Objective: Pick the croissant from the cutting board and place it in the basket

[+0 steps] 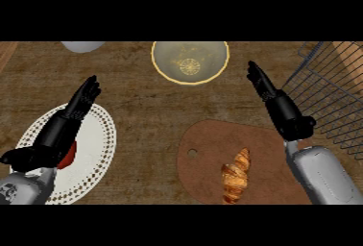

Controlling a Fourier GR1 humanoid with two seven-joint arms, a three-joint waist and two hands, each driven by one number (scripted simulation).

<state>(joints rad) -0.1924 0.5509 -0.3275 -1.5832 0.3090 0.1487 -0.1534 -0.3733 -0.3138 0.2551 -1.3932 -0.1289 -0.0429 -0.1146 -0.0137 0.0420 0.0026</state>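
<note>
Symmetrically, left hand (pixel 79 103), right hand (pixel 278 102) outstretched.

single head view, steeply down, counter (pixel 142 120)

Dark brown wood-grain counter top (pixel 142 115) filling the view, lighter wooden strip (pixel 4 54) at its upper left corner.

Open counter (pixel 145 113) between bowl (pixel 190 62) and cutting board (pixel 205 168), basket (pixel 322 98) wall right
</note>
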